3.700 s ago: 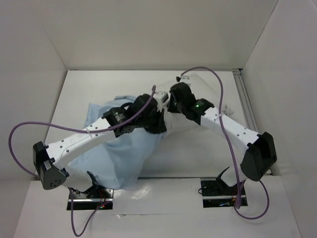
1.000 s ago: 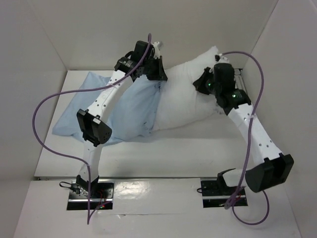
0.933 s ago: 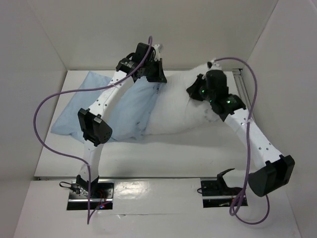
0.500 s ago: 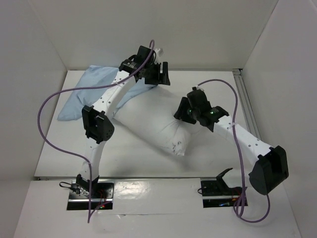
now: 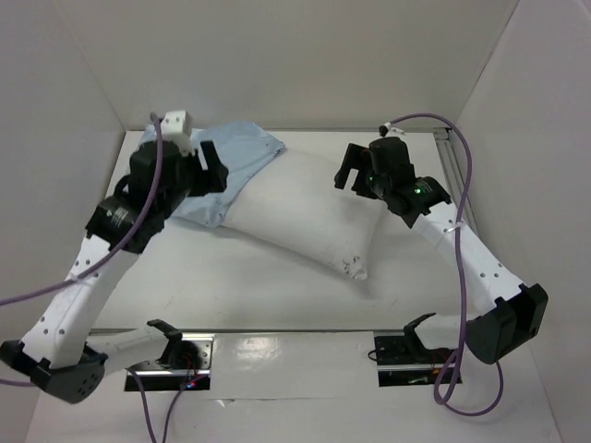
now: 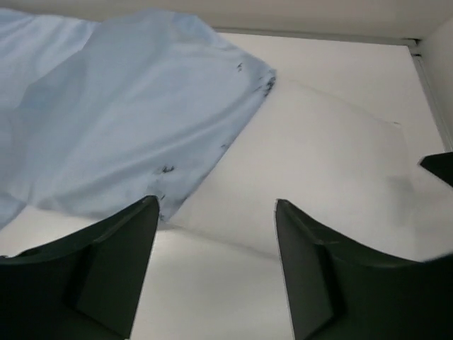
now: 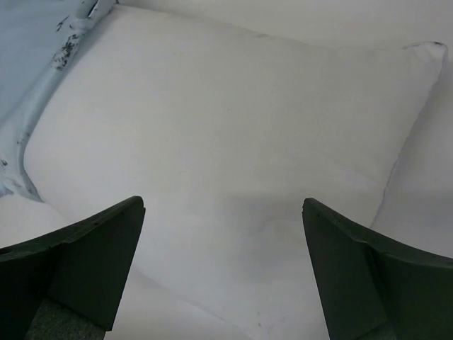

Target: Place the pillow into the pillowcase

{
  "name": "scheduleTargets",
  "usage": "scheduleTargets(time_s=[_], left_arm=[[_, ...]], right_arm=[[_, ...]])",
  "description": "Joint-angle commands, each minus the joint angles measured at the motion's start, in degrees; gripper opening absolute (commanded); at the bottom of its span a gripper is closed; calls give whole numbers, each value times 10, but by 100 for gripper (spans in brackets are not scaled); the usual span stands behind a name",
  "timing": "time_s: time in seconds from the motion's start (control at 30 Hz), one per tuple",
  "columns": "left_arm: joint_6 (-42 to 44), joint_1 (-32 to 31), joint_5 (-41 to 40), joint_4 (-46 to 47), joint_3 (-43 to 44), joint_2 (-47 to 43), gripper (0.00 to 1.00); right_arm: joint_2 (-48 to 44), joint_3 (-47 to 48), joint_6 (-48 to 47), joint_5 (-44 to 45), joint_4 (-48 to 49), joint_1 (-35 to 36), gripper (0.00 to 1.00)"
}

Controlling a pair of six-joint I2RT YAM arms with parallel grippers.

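Note:
The white pillow point(image 5: 305, 214) lies slantwise across the middle of the table, and only part of it shows in the right wrist view point(image 7: 233, 120). The light blue pillowcase point(image 5: 235, 157) lies rumpled at the back left. Its speckled edge overlaps the pillow's left end point(image 6: 311, 163); whether that end is inside the pillowcase point(image 6: 120, 120) I cannot tell. My left gripper point(image 5: 212, 169) hovers open over that edge with nothing between its fingers point(image 6: 127, 248). Over the pillow's back right part my right gripper point(image 5: 347, 168) hangs wide open and empty point(image 7: 223, 202). A strip of pillowcase point(image 7: 32, 57) shows at that view's top left.
White walls close in the table at the back and on both sides. A metal rail point(image 5: 450, 166) runs along the right edge. Purple cables point(image 5: 420, 118) loop from both arms. Bare table point(image 5: 240, 286) lies between the pillow and the arm bases.
Both grippers have opened and let go. The pillow and pillowcase have dropped flat onto the table. The left arm swung back to the left; the right gripper moved to the back right.

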Motion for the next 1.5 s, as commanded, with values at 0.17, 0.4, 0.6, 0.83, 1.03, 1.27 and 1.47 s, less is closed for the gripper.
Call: scheduleTargets(time_s=[0.17,0.4,0.6,0.83,1.03,1.27,1.47], left_arm=[[-119,-3,-60,124,-373,-65,98],[-143,-9,-204,255,-485,-52,84],[-133,21,-209,332,-498,26,83],[-125,27,-232,359,-454,115,78],[-109,33,-277,400,-449,143,67],[-109,55,-296,382,-409,172,68],[-97,74,-279,380,-393,172,75]], right_arm=[[-23,-34,-15,-17,-30,-14,100],[-23,-34,-15,-17,-30,-19,100],[-18,-34,-15,-28,-24,-19,100],[-18,-39,-15,-28,-24,-19,100],[-18,-39,-15,-28,-24,-19,100],[-12,-39,-15,-28,-35,-19,100],[-7,-39,-15,-34,-35,-25,100]])
